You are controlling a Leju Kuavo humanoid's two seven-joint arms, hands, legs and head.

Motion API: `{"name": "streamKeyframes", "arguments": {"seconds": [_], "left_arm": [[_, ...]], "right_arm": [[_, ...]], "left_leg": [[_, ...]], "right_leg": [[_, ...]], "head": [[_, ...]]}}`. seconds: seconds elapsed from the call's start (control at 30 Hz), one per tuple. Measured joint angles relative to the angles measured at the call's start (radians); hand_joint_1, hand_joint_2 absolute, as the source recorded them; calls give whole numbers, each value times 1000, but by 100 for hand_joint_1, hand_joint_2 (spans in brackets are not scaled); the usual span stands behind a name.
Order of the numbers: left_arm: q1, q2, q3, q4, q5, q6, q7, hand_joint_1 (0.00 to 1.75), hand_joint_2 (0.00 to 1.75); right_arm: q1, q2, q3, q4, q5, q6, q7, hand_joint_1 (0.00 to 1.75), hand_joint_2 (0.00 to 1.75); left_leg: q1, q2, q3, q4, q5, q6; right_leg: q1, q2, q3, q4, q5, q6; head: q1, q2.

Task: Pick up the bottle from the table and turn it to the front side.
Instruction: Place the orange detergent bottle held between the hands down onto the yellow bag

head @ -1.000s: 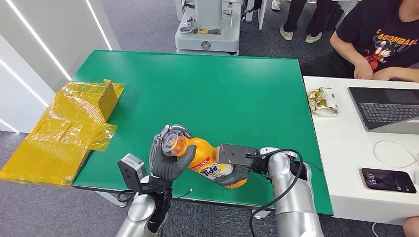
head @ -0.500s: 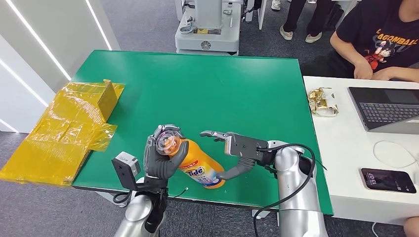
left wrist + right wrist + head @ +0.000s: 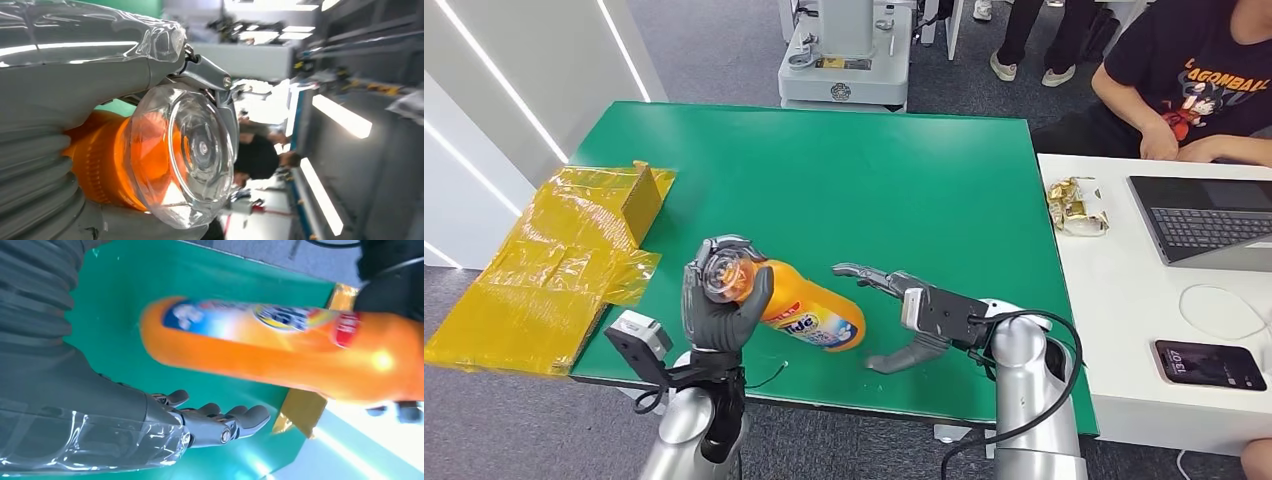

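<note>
The pick-up looks done: my left hand (image 3: 716, 305) grips the orange bottle (image 3: 799, 312) at its neck end, fingers wrapped just below the clear cap (image 3: 192, 155), and the body slants out over the near part of the green counter (image 3: 904, 190), seemingly lifted off it. My right hand (image 3: 902, 312) sits just beside the bottle's base with its fingers spread apart and nothing in them, not touching the plastic. The label (image 3: 800, 325) shows along the lower side in the head view, red and blue print on white, so I judge the turn to the front side to be partly made at best; what is left is to finish rotating it until the label faces squarely forward (I cannot tell from here how much rotation remains)

The bottle is smooth, glossy plastic, a rounded cylinder that narrows toward a ribbed orange collar under the faceted transparent cap. It catches bright highlights, so I expect it to be slippery. The counter surface is flat, matte green. A cardboard box covered in yellow film (image 3: 554, 270) lies at the counter's left edge, well apart
</note>
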Motion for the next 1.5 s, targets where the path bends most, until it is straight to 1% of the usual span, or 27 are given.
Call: {"name": "streamKeyframes", "arguments": {"seconds": [0.2, 0.37, 0.47, 0.6, 0.73, 0.83, 0.93, 1.17, 1.37, 1.5], "left_arm": [[-19, 22, 25, -104, -64, 62, 0, 175, 175], [-36, 45, 41, -160, -141, 133, 23, 175, 175], [-50, 68, 52, -179, -207, 190, 42, 175, 175], [-71, 107, 66, -190, -309, 256, 92, 175, 175], [-102, 153, 73, -185, -465, 292, 174, 175, 175], [-141, 193, 73, -155, -562, 305, 225, 175, 175], [-181, 226, 73, -104, -619, 315, 256, 175, 175], [-251, 312, 72, 43, -747, 328, 319, 175, 175], [-310, 395, 65, 179, -885, 293, 385, 175, 175], [-383, 454, 39, 313, -972, 244, 401, 175, 175]], "right_arm": [[34, 0, 13, -68, -69, 0, 0, 0, 175], [53, -3, 22, -121, -119, 0, 1, 0, 175], [73, -11, 28, -154, -142, 0, 1, 0, 175], [127, -30, 38, -194, -179, 0, 1, 0, 175], [183, -43, 43, -245, -233, 0, 1, 0, 175], [222, -52, 58, -282, -291, 0, 1, 0, 175], [243, -56, 70, -309, -338, 0, 1, 0, 175], [310, -64, 93, -397, -382, 0, 1, 0, 175], [362, -71, 100, -474, -421, 0, 1, 0, 175], [371, -74, 107, -500, -464, 0, 1, 0, 175]], "left_leg": [[0, 0, 0, 0, 0, 0], [0, 1, 1, 0, 0, 0], [0, 1, 1, 0, 0, 0], [0, 2, 1, 0, 0, 0], [0, 2, 1, 0, 0, 0], [0, 3, 1, 0, 0, 0], [0, 3, 1, 0, 0, 0], [0, 4, 1, 0, 0, 0], [0, 6, 1, 0, 0, 0], [0, 7, 0, 0, 0, -1]], "right_leg": [[0, 1, 0, 0, 0, 0], [0, 2, -1, 0, 0, 0], [0, 2, -1, 0, 0, 0], [0, 2, -1, 0, 0, 0], [0, 1, -1, 0, 0, 0], [0, 3, -1, 0, 0, 0], [0, 3, -2, 0, 0, 0], [0, 5, -2, 0, 0, 0], [0, 6, -3, 0, 0, 0], [0, 7, -4, 0, 0, -1]], "head": [[0, 0], [0, 0], [0, 0], [0, 0], [1, 0], [0, 0], [1, 0], [1, 0], [1, 0], [1, 0]]}}
